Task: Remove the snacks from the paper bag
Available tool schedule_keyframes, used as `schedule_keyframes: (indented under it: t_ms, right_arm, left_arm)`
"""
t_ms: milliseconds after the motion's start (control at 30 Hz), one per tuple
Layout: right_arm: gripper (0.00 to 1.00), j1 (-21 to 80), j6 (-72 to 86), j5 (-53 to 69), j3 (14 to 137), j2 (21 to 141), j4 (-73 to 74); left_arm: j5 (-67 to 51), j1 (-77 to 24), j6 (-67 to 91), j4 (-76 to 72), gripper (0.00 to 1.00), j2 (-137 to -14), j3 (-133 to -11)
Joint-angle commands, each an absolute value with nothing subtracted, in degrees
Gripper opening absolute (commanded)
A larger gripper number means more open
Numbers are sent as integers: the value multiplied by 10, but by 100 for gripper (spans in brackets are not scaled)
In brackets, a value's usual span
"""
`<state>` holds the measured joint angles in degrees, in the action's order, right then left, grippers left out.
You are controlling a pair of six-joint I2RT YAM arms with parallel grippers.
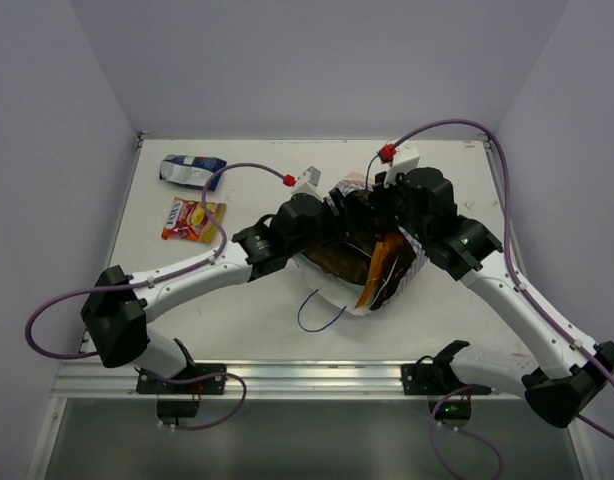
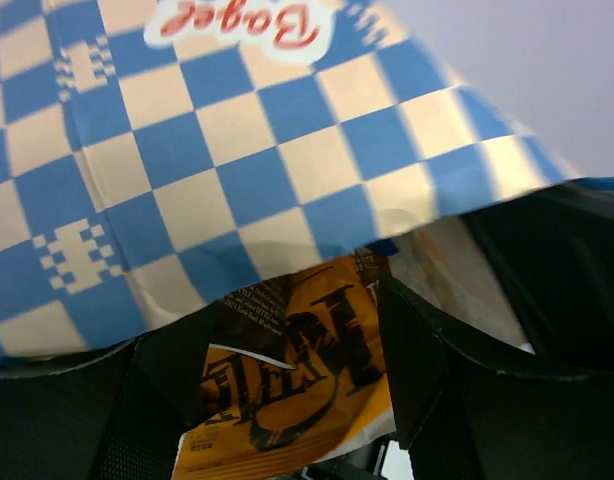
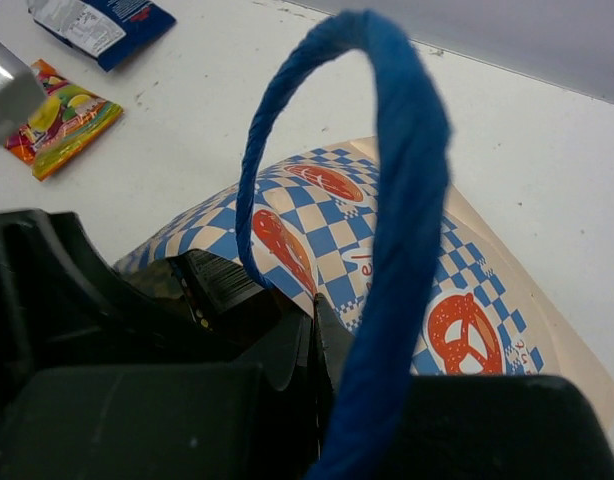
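The left gripper [image 1: 335,213] is reached into the mouth of the paper bag [image 3: 457,300]. Its fingers [image 2: 442,380] are seen well apart, with an orange packet [image 2: 297,400] lying between them and its edge against one finger. Whether the packet is actually pinched cannot be told. The left arm is stretched from its base at 7 o'clock across the table [image 1: 257,330] towards the centre, wrist turned down into the bag.

The right gripper [image 1: 387,192] is closed, its fingertips pressed together at the bag's 12 o'clock rim. Whether paper is caught between them cannot be told. A blue cord handle [image 3: 407,180] is arched over it, close to the wrist camera. The right arm is bent from 5 o'clock up and in towards the bag.

One bag is seen, tipped open just towards 3 o'clock of the table's centre. A second cord loop [image 1: 317,312] is trailed on the table at its 6 o'clock side. Inside, the orange packet and dark brown packets [image 1: 337,262] are seen; their number cannot be counted.

Two snacks lie outside at 10 o'clock: one blue-and-white packet [image 1: 192,170] and one red-and-yellow packet [image 1: 192,218] just beside it, at its 6 o'clock.
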<state>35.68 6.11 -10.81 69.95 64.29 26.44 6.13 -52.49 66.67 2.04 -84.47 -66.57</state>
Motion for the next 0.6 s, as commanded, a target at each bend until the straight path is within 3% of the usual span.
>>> schedule_keyframes:
  t_ms: [0, 567]
  right_arm:
    - [0, 356, 93, -92, 703, 621, 276]
    - [0, 358, 135, -53, 676, 600, 252]
  left_arm:
    - [90, -542, 707, -16, 71, -862, -689]
    - [216, -568, 766, -105, 71, -906, -686]
